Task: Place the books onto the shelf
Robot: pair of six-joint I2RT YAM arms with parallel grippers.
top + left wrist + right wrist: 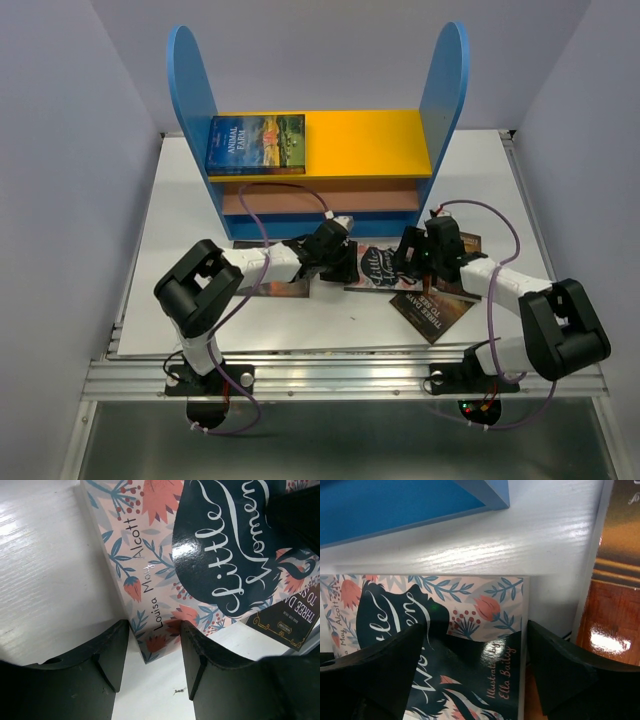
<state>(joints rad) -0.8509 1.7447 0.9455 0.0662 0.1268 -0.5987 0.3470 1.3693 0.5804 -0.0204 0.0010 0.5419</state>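
Books (432,310): one, Animal Farm (255,143), lies on the shelf (370,140) at upper centre of the overhead view; the rest lie flat on the table (200,230) mid-frame. Left gripper (155,630) has closed on a corner of Little Women; right gripper (475,635) stands parted over it, not clamping it yet.

The white desk (180,300) carries the shelf (400,140) and several flat books (431,311); the Animal Farm book (255,144) lies on the shelf's yellow board.
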